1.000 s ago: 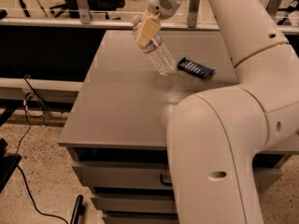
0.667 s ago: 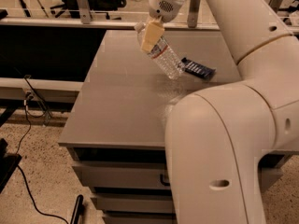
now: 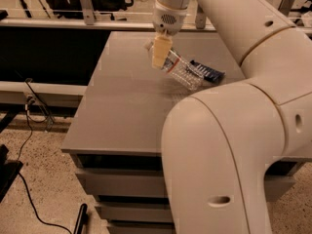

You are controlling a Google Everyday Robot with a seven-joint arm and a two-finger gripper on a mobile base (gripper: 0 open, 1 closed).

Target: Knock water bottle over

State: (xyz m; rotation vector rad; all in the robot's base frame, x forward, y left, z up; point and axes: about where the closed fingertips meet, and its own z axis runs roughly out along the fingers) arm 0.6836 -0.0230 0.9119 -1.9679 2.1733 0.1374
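While the water bottle (image 3: 184, 70) is leaning over the tabletop (image 3: 122, 106), the gripper (image 3: 159, 53) is sitting at its upper end; grip state unclear.

Clear plastic water bottle (image 3: 184, 70) beside smooth, perhaps plastic, end effector (image 3: 158, 62)

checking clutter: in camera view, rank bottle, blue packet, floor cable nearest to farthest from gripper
The gripper hangs over the table's far half.
1. bottle, tilted beside it
2. blue packet, further right
3. floor cable, far lower left
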